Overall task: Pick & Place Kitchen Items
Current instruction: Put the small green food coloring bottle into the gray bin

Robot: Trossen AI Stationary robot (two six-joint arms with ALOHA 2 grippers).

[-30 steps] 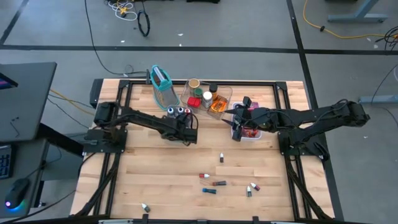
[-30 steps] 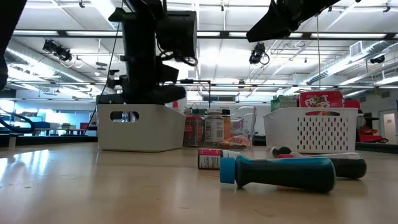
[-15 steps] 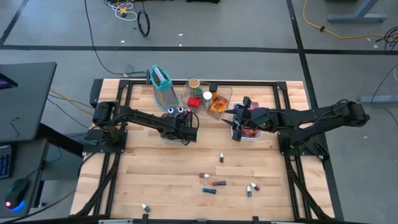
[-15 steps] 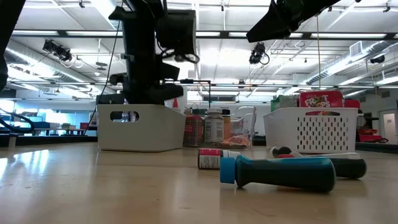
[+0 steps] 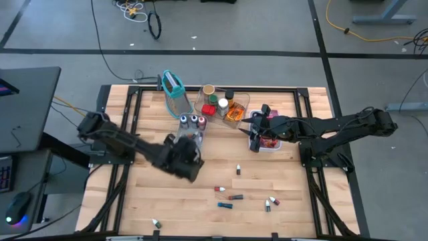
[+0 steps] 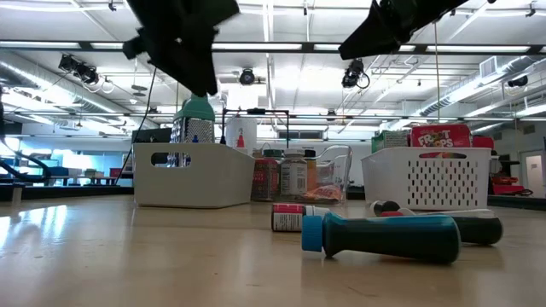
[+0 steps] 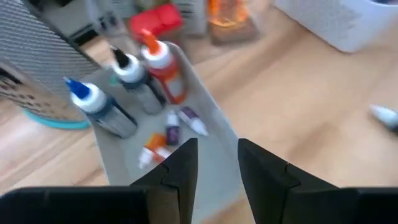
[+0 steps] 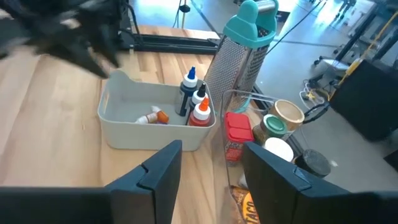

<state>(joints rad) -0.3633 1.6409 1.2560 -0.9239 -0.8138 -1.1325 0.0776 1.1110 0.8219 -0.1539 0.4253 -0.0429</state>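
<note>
Several small capped vials lie on the table's near half, among them one [image 5: 238,170] and a red-capped one [image 5: 219,189]. In the low view a teal-handled piece [image 6: 384,237] and a red-capped vial [image 6: 286,217] lie on their sides. The grey tray [image 5: 190,130] holds three squeeze bottles [image 7: 134,78] standing upright and a few vials [image 7: 171,134] on its floor. My left gripper [image 5: 184,161] [image 7: 217,155] hangs open over the tray, with nothing between its fingers. My right gripper [image 5: 254,137] [image 8: 211,155] waits open over the white basket [image 5: 271,142].
A clear tray [image 5: 224,104] with jars and cans stands at the far edge. A teal-rimmed grater [image 5: 172,87] stands upright left of it. The white basket holds a red packet [image 6: 439,136]. The table's near left part [image 5: 154,194] is bare wood but for a small vial.
My left arm has pulled back a little above the grey tray, toward the table's near and left edges, and has risen in the low view. The tray and its bottles, partly hidden under it before, now show more. The right arm has kept still.
</note>
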